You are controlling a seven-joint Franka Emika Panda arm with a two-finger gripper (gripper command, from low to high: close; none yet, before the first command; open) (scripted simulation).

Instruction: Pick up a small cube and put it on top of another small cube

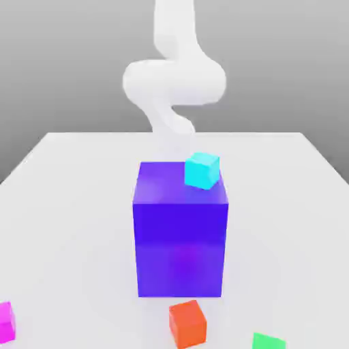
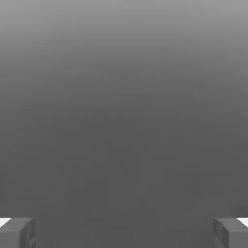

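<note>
The small cube (image 1: 5, 322), bright magenta-pink, lies on the white table at the exterior view's near left edge, partly cut off by the picture's border. My white arm (image 1: 174, 82) rises behind the big blue-violet block (image 1: 180, 238), far from that cube. In the hand view my gripper (image 2: 124, 233) is open, its two grey fingertips (image 2: 17, 232) standing wide apart with nothing between them and plain grey beyond.
A small cyan cube (image 1: 202, 170) rests on the big block's top, at its far right corner. A small red-orange cube (image 1: 187, 323) sits in front of the block, and a small green cube (image 1: 268, 341) lies at the near right. The white table (image 1: 68, 204) spreads around them.
</note>
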